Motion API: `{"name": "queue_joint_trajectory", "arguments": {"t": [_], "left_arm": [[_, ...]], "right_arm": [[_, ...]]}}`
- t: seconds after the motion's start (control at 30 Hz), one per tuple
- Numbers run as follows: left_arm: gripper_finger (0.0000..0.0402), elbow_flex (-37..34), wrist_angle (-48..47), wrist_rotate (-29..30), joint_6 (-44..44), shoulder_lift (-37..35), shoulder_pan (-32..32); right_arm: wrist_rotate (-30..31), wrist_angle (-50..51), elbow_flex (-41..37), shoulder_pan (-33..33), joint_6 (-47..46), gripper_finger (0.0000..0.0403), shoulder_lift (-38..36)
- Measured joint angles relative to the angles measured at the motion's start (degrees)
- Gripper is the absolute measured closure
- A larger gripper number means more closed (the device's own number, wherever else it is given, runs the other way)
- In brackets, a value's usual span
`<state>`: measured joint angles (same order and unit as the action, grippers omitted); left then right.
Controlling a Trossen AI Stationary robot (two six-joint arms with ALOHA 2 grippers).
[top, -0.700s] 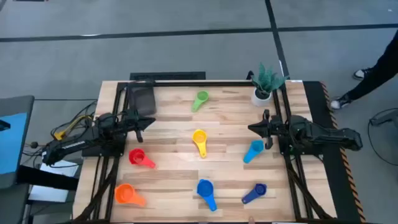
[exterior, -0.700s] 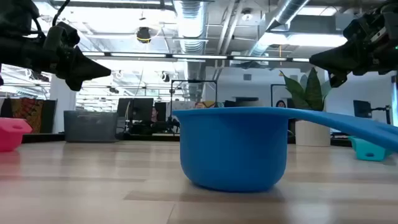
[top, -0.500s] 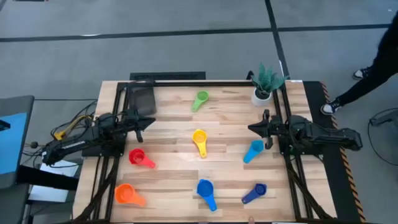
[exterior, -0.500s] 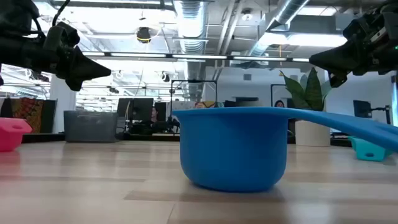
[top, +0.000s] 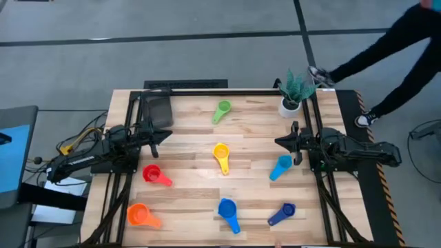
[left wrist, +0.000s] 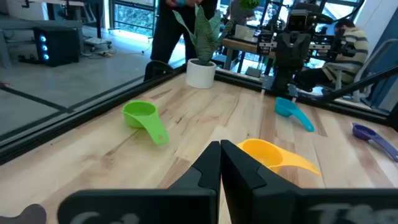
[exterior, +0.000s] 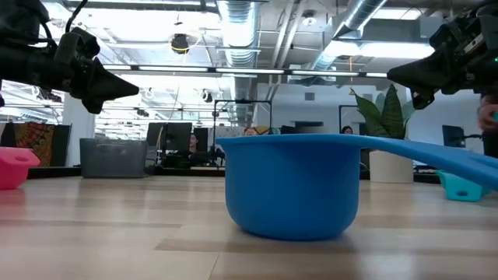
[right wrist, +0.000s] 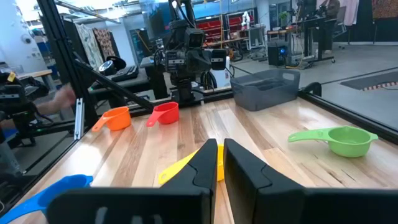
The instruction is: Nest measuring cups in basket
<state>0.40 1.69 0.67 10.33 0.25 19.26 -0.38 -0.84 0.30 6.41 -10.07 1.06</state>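
Observation:
Several measuring cups lie apart on the wooden table, each resting on its base: green (top: 222, 110), yellow (top: 221, 155), red (top: 153, 173), orange (top: 140, 215), blue (top: 228, 210), dark blue (top: 282, 213) and light blue (top: 280, 166). The dark basket (top: 156, 110) stands at the far left corner. My left gripper (top: 160, 134) hovers shut near the left edge, between the basket and the red cup, pointing level toward the yellow cup (left wrist: 267, 154). My right gripper (top: 279, 141) hovers slightly open near the right edge, above the light blue cup's far side, pointing left. Neither holds anything.
A white pot with a green plant (top: 292, 93) stands at the far right corner. A black metal frame (top: 207, 91) runs around the table's edge. A person's legs (top: 372, 52) show on the floor beyond the far right corner.
Both arms and all the cups have kept still. The person beyond the far right corner has stepped closer to the table's far edge.

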Motion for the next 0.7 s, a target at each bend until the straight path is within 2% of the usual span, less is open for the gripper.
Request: {"name": "queue_joint_trajectory", "arguments": {"t": [0.57,0.7], "left_arm": [[0.0401,0.0,0.71,0.11,0.08,0.04,-0.01],[0.0402,0.61,2.66,2.73,-0.66,0.04,-0.01]], "right_arm": [[0.0,0.0,0.0,0.0,0.0,0.0348,0.02],[0.0,0.0,0.0,-0.02,0.0,0.0348,0.02]]}}
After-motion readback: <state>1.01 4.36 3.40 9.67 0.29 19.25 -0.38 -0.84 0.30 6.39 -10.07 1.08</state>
